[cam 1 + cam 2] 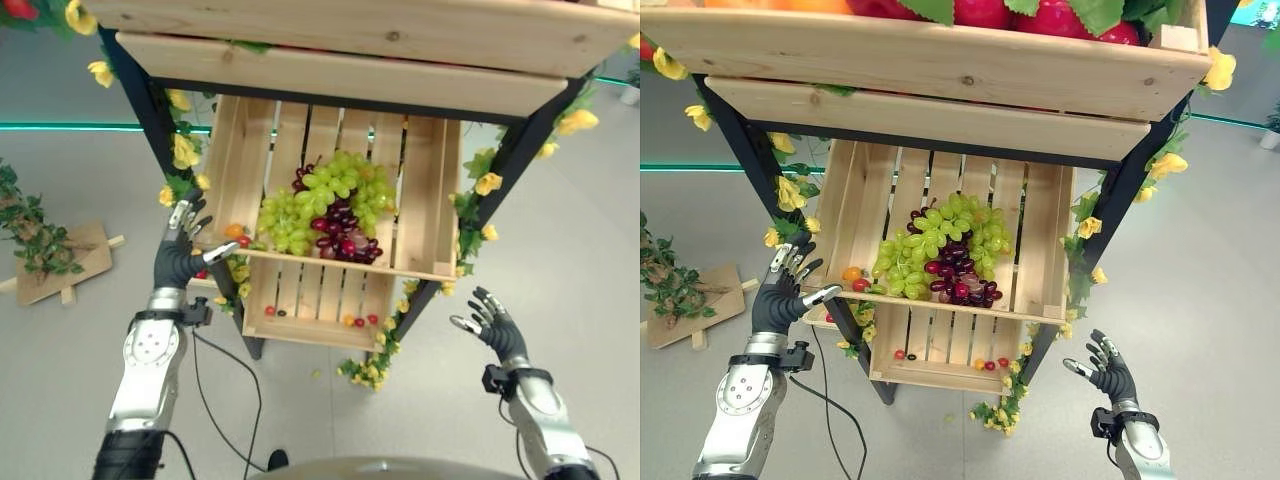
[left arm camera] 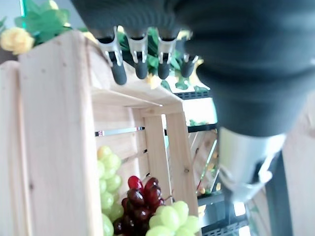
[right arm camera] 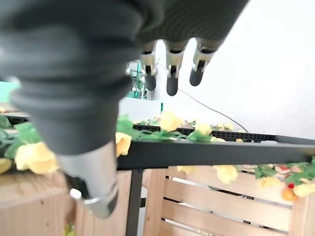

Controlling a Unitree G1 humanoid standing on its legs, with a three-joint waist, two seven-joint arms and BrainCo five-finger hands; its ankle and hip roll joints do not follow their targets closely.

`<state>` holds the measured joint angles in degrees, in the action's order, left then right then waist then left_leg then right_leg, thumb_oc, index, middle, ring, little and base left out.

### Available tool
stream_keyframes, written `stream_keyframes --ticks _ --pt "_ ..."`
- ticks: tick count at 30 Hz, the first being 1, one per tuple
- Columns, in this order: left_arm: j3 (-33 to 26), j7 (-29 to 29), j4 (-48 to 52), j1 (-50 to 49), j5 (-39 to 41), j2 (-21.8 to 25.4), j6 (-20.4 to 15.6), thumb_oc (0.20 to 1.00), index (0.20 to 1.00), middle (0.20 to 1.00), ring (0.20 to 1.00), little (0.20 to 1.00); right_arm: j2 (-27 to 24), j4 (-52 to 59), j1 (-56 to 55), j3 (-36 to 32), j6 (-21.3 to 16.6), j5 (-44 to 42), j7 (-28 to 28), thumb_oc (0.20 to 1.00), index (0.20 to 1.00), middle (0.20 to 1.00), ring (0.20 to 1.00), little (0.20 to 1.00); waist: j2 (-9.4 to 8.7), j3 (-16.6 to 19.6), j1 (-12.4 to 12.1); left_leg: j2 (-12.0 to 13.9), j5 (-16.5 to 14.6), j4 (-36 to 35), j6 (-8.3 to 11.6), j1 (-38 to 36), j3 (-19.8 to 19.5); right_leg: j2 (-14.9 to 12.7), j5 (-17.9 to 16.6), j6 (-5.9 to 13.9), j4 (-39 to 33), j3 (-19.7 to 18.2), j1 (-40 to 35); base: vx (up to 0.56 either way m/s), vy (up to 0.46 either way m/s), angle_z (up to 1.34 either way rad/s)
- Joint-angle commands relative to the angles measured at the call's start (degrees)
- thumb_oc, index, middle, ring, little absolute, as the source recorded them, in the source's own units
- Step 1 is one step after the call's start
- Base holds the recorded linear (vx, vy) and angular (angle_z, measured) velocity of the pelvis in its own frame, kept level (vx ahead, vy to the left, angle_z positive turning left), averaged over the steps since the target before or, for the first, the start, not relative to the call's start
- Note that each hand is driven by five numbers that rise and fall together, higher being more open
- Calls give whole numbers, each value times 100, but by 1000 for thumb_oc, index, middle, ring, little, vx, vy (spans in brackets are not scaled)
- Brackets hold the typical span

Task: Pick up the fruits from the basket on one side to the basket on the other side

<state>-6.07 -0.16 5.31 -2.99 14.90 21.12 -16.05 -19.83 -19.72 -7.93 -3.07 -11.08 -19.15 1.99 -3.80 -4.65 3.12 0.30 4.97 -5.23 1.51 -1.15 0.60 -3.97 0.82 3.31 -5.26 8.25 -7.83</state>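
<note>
Right hand: the right hand [image 1: 492, 322] hangs free at about 4 o'clock, nearest the camera, fingers spread wide and holding nothing, well apart from the stand.
Left hand: the left hand [image 1: 182, 250] is raised at about 9 o'clock, fingers straight and loosely splayed, empty, just beside the left front corner of the middle crate.
Bottom crate: the bottom crate [image 1: 312, 300] sits lowest on the stand, with a few small fruits [image 1: 359, 321] scattered along its front edge.
Middle crate: the middle crate [image 1: 425, 190] holds the grapes [image 1: 325, 205], green bunches lying partly over dark red ones, heaped in its centre.
Top crate: the top crate [image 1: 940, 65], at 12 o'clock, carries red fruit [image 1: 985, 12].
Flowers: yellow flowers [image 1: 184, 150] trail down the stand's dark legs.
</note>
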Motion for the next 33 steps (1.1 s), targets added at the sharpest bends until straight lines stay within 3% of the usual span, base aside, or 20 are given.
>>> stream_keyframes --ticks 1,10,33 --pt "-288 -105 139 -134 252 108 -241 1000 1000 1000 1000 1000 93 291 353 -317 -448 -32 -48 1000 1000 1000 1000 1000 -157 28 -88 227 -652 221 169 -210 83 -215 26 411 38 91 162 8 -13 13" --pt "-408 -248 313 -657 529 -157 -362 1000 1000 1000 1000 1000 146 308 300 -395 -547 -138 -69 1000 1000 1000 1000 1000 -174 -44 -189 207 -611 250 179 -73 -20 -230 9 402 45 199 216 -25 -10 8" --pt "-451 -267 -58 -951 505 -252 -440 1000 1000 1000 1000 1000 185 584 233 -651 -670 -273 -168 1000 1000 1000 1000 1000 -161 -129 -267 246 -597 357 240 21 -183 -189 125 344 164 356 208 -5 -14 6"
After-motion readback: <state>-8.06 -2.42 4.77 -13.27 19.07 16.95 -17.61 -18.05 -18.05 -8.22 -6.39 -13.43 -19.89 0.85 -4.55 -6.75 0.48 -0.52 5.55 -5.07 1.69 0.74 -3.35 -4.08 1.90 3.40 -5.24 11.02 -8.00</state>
